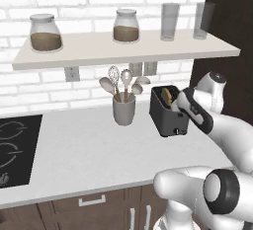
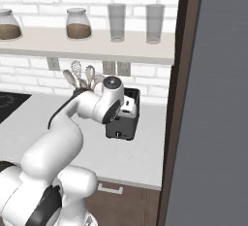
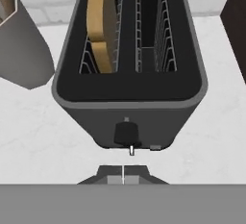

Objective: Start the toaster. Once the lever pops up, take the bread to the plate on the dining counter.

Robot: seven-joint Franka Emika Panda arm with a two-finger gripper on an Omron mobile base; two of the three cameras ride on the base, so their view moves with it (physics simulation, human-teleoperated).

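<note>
On white counter [image 1: 89,150], brick-backed: toaster [image 1: 168,110].

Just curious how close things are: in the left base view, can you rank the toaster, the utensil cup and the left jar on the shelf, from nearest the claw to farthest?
1. Toaster, right at the shut claw.
2. Utensil cup, left of the toaster.
3. Left jar, up on the shelf, far left.
</note>
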